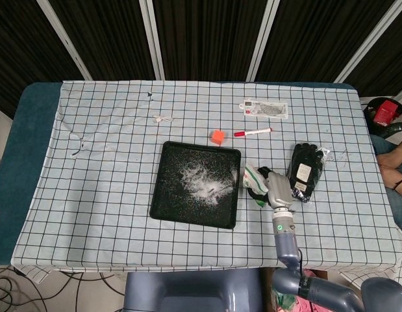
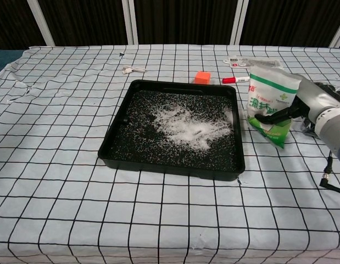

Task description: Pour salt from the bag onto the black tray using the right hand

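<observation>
One hand is seen — the right hand, reaching in from the right edge of the chest view, its fingers wrapped across the front of the salt bag. The bag is held firmly, with dark fingers pressed against its lower green part; how far the thumb reaches behind cannot be told. The bag is white and green, held roughly upright with a slight tilt, its top toward the far side of the table. It is held just beside the right rim of the black tray, not over it. In the head view the right hand and the salt bag are seen close against the right edge of the black tray.

A patch of white salt is spread across the middle and right part of the tray floor, with finer grains scattered around it.

Behind the tray, an orange cube and a red marker are laid on the checked tablecloth. A black packet is seen to the right of the hand in the head view, and a flat white package lies near the far edge. A small white cable is left near the far left of the tray — well apart from it.
</observation>
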`<state>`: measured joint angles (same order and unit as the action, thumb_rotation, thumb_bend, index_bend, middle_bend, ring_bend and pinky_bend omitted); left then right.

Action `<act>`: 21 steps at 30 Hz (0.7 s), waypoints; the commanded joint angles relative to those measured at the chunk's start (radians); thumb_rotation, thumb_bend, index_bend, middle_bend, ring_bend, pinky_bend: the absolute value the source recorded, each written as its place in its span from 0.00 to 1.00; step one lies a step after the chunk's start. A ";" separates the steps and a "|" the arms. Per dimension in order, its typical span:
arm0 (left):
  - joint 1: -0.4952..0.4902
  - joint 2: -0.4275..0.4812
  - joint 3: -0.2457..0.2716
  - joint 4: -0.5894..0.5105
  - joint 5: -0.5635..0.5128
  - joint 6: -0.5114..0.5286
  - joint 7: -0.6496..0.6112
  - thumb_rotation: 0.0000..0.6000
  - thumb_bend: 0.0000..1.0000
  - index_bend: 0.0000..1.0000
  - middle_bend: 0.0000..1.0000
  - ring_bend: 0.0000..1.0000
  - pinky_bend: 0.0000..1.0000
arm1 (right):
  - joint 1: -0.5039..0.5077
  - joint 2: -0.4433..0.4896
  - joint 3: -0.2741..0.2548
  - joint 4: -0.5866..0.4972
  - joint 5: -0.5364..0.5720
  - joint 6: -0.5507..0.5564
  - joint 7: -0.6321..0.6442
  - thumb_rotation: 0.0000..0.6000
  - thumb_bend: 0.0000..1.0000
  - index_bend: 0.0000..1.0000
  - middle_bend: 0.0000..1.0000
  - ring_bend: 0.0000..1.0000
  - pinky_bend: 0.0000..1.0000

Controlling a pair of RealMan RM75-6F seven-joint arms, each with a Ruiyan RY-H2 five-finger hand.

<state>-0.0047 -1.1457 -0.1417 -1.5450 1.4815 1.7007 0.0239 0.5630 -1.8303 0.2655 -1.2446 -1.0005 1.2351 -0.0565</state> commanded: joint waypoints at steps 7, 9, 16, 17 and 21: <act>0.000 0.002 0.001 -0.001 -0.001 -0.002 -0.001 1.00 0.32 0.27 0.14 0.06 0.10 | -0.007 -0.009 0.026 -0.046 0.030 -0.033 -0.033 1.00 0.30 0.53 0.28 0.33 0.39; 0.001 0.002 0.000 -0.001 -0.003 -0.002 -0.002 1.00 0.32 0.27 0.14 0.06 0.10 | -0.009 -0.007 0.028 -0.053 0.032 -0.040 -0.037 1.00 0.26 0.45 0.26 0.31 0.37; 0.001 0.004 0.001 -0.002 -0.003 -0.004 -0.002 1.00 0.32 0.27 0.14 0.06 0.10 | -0.024 0.016 0.023 -0.086 0.021 -0.060 -0.036 1.00 0.12 0.26 0.18 0.22 0.32; 0.001 0.004 0.001 -0.002 -0.003 -0.004 -0.001 1.00 0.32 0.27 0.14 0.06 0.10 | -0.027 0.019 0.022 -0.090 0.018 -0.060 -0.033 1.00 0.10 0.24 0.17 0.21 0.32; 0.001 0.003 0.002 -0.003 -0.003 -0.005 0.000 1.00 0.32 0.27 0.14 0.06 0.10 | -0.040 0.030 0.015 -0.111 -0.006 -0.060 -0.009 1.00 0.08 0.19 0.15 0.19 0.30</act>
<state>-0.0039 -1.1426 -0.1401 -1.5480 1.4789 1.6962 0.0242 0.5267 -1.8044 0.2833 -1.3511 -1.0010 1.1753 -0.0707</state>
